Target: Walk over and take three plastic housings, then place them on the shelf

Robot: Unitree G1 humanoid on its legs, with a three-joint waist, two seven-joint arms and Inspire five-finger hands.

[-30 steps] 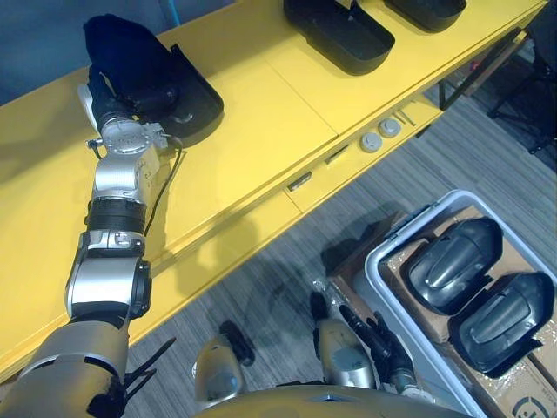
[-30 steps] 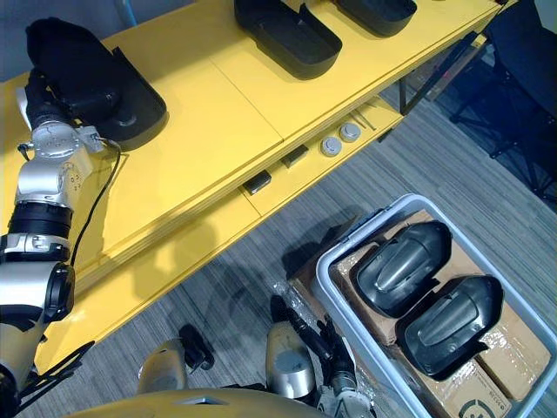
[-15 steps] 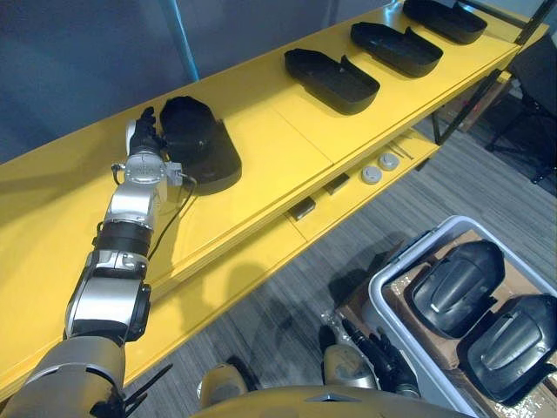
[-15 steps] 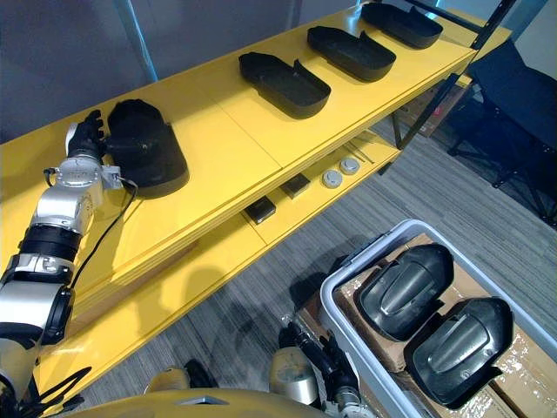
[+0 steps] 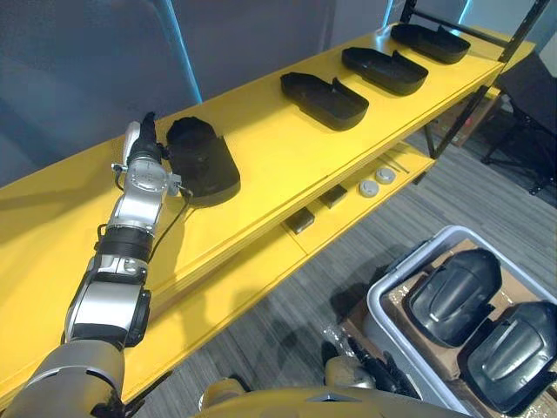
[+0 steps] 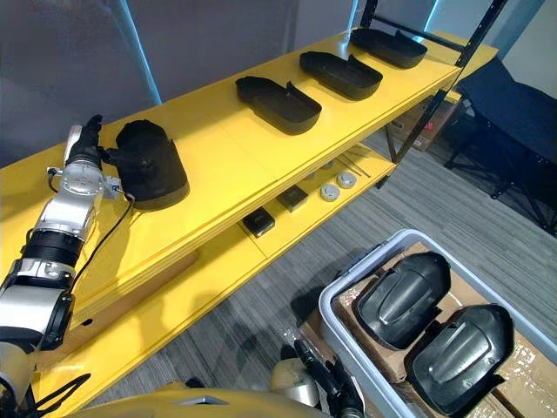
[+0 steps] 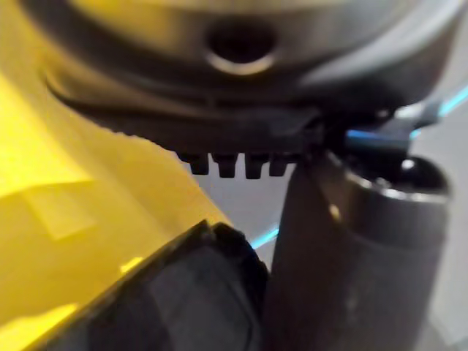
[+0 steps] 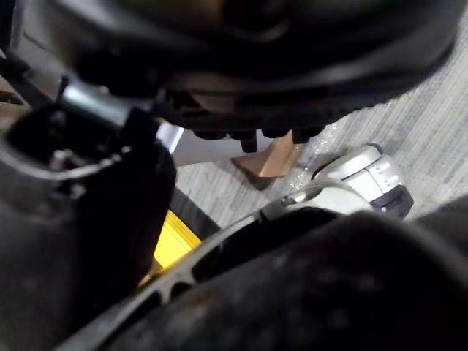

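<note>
Left eye view: straight-fingered left hand [image 5: 144, 144] beside domed black housing [image 5: 204, 161] (matte plastic) on smooth yellow shelf [image 5: 287, 144].

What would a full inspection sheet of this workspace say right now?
Surface: yellow shelf, two levels.
Job's things: leftmost housing on the top level; three more housings further along it; two housings in the grey bin on the floor.
Clutter: round discs and dark blocks on the lower level.
Hands: left hand beside the leftmost housing, fingers straight; right hand low, near the bin.
Cables: thin black one along the left forearm.
Surroundings: grey floor, blue-grey wall.
</note>
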